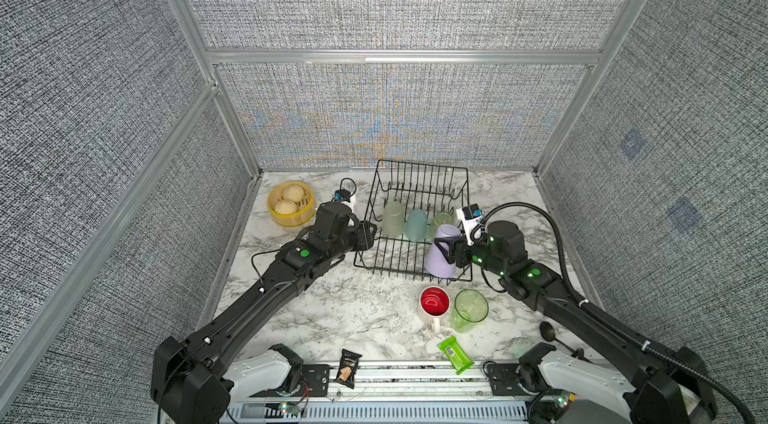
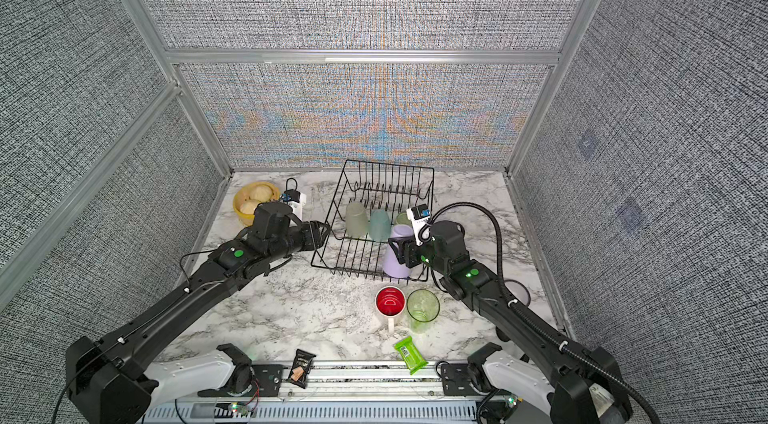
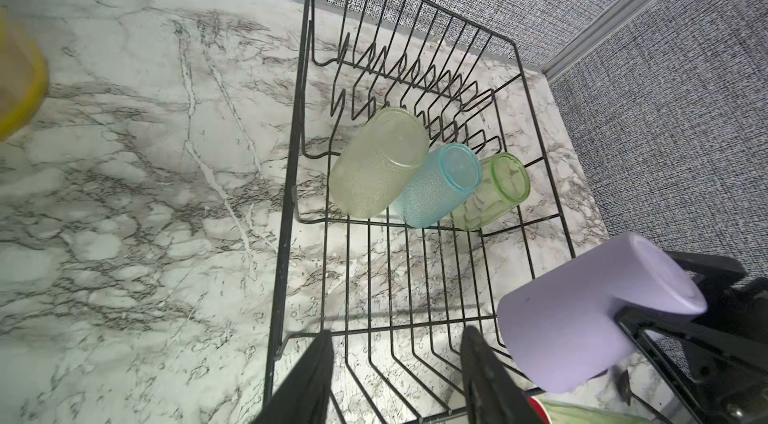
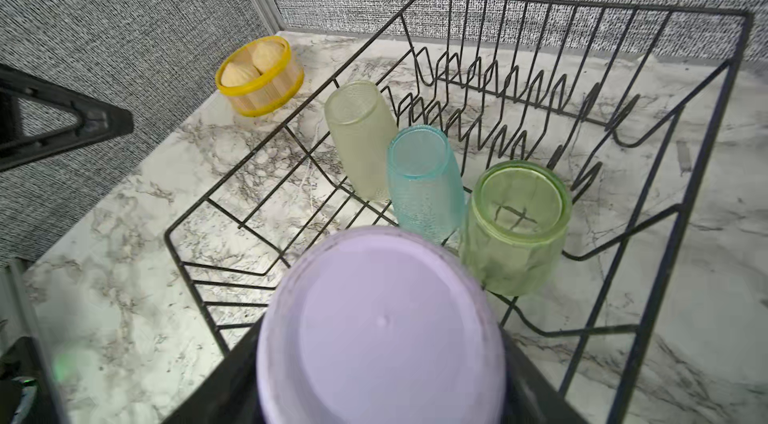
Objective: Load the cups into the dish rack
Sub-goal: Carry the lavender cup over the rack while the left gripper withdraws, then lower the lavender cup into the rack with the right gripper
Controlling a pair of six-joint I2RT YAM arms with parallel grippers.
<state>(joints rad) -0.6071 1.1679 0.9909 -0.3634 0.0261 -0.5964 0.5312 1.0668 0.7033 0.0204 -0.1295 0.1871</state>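
The black wire dish rack [image 1: 419, 164] stands at the back middle of the marble table. Three cups stand upside down in a row inside it: frosted yellow-green [image 1: 393, 218], teal [image 1: 417, 224] and clear green [image 1: 442, 220]. My right gripper [image 1: 446, 249] is shut on a lavender cup [image 1: 440, 262], which is upside down and tilted at the rack's near right corner. My left gripper [image 3: 399, 380] is open and empty over the rack's near left corner [image 3: 291, 177]. A white red-lined mug [image 1: 434, 302] and a clear green tumbler [image 1: 469, 309] stand upright on the table before the rack.
A yellow steamer basket with buns [image 1: 291, 204] sits at the back left. At the front edge lie a black snack packet [image 1: 348, 368] and a green packet [image 1: 456, 354]. A black spoon [image 1: 548, 332] lies under the right arm. Fabric walls enclose three sides.
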